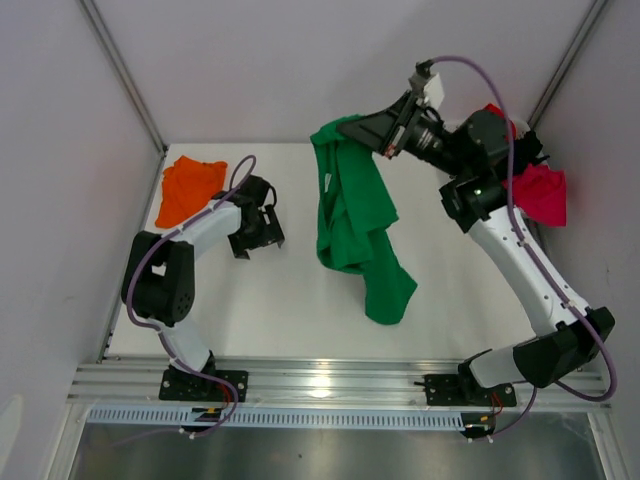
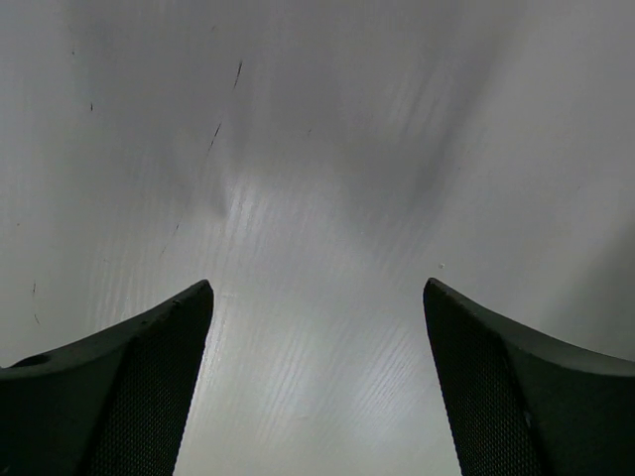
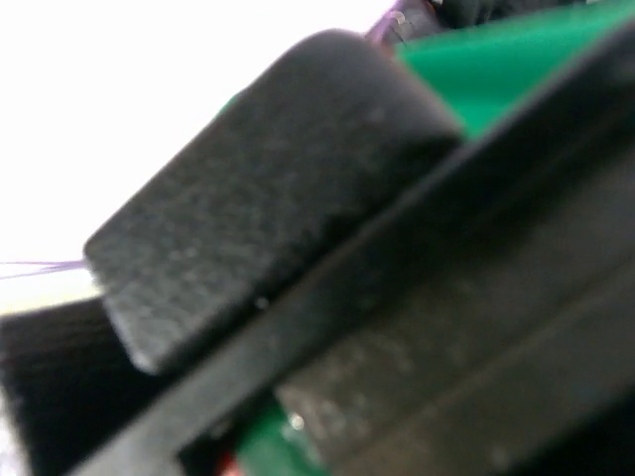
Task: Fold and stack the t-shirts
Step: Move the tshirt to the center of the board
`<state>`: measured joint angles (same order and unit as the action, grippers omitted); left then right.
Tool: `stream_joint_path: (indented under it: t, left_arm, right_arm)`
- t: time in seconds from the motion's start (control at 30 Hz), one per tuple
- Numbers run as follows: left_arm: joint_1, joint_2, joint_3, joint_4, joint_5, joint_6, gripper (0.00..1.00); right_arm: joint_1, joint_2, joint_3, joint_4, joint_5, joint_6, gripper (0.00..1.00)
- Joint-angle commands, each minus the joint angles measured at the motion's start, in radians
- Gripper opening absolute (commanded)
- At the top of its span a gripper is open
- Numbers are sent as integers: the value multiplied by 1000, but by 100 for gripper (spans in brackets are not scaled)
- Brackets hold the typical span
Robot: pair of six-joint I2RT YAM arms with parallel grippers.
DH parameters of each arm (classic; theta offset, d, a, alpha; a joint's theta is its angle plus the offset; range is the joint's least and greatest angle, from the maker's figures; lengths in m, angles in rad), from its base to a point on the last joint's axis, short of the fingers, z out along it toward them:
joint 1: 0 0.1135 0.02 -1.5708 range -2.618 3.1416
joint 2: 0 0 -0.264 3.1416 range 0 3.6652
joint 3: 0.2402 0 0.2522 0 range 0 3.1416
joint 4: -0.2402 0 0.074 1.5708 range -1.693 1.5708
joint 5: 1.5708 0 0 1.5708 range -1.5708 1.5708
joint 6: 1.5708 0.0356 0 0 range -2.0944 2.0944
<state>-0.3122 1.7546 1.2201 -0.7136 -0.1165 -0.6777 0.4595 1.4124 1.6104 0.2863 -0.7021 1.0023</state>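
Observation:
A bright green t-shirt [image 1: 352, 215] hangs in a long crumpled drape from my right gripper [image 1: 348, 127], which is shut on its upper edge at the back of the table; its lower end lies on the table. In the right wrist view, blurred black fingers fill the frame, with green cloth [image 3: 496, 69] showing past them. An orange t-shirt [image 1: 188, 190] lies folded at the back left. My left gripper [image 1: 258, 245] hovers low just right of it, open and holding nothing. The left wrist view shows only the left gripper [image 2: 317, 290] over bare white table.
A magenta t-shirt [image 1: 541, 193] and a red one [image 1: 496, 111] lie bunched at the back right, behind my right arm. White walls enclose the white table [image 1: 300, 320] on the left, back and right. A metal rail [image 1: 320, 380] runs along the near edge.

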Motion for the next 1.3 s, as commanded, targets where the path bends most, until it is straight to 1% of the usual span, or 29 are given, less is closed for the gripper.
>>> stream_joint_path:
  t: [0.0,0.03,0.1,0.2,0.23,0.33,0.37,0.43,0.47,0.5,0.53,0.6,0.67,0.77,0.9,0.97,1.03,1.07,1.13,1.17,1.23,1.27]
  left_arm:
    - [-10,-7,39,-4,6,-13,88]
    - [-10,-12,38,-6,3,-8,88]
    - [-10,-15,35,-10,-11,-6,88]
    - [-10,-14,44,-18,-20,-6,89]
    - [-10,-12,47,-18,-15,-8,88]
    - [-13,3,59,-18,8,-14,88]
    - [-16,6,62,-18,9,-14,88]
    - [-22,9,65,-21,-2,-14,88]
    - [-24,11,65,-26,-5,-13,88]
    - [-24,13,64,-26,-11,-10,88]
    - [-24,16,65,-27,-12,-10,88]
    - [-24,26,65,-29,-17,-5,88]
    - [-24,34,68,-32,-15,-3,88]
    - [-24,49,94,-47,-15,-3,88]
    - [-28,43,107,-52,-15,-8,88]
    - [-27,37,104,-38,-11,-10,88]
    - [-27,42,105,-37,-9,-11,88]
    - [-27,48,105,-37,-5,-11,88]
    - [-27,52,111,-32,-3,-10,88]
    - [-27,57,113,-35,-2,-10,88]
    - [-27,59,122,-38,1,-8,88]
    - [-27,60,122,-37,5,-10,88]
  right_arm:
    - [-7,-26,-97,-33,81,-23,0]
    - [-28,-45,-122,-59,105,-60,0]
    - [-56,-70,-200,-81,116,-77,0]
    - [-126,-116,-262,-44,86,-39,0]
    - [-140,-134,-262,-45,84,-41,0]
    - [-183,-164,-233,-120,113,-77,0]
    - [-199,-191,-228,-180,131,-121,0]
    - [-208,-223,-230,-246,211,-169,0]
    - [-209,-260,-236,-324,248,-221,0]
    - [-206,-277,-244,-347,316,-240,0]
    - [-206,-297,-277,-381,344,-261,0]
    - [-208,-345,-320,-394,404,-269,0]
    - [-209,-366,-380,-398,417,-272,0]
    - [-208,-366,-411,-381,385,-255,0]
    - [-182,-300,-368,-358,290,-234,0]
    - [-134,-239,-339,-322,239,-220,0]
    - [-93,-157,-267,-299,130,-194,0]
    - [-50,-127,-241,-248,57,-177,0]
    - [-3,-60,-169,-167,-3,-124,0]
    - [51,-43,-147,-138,-38,-107,0]
    - [103,2,-74,-73,-65,-61,0]
    - [155,16,-48,-49,-91,-42,0]
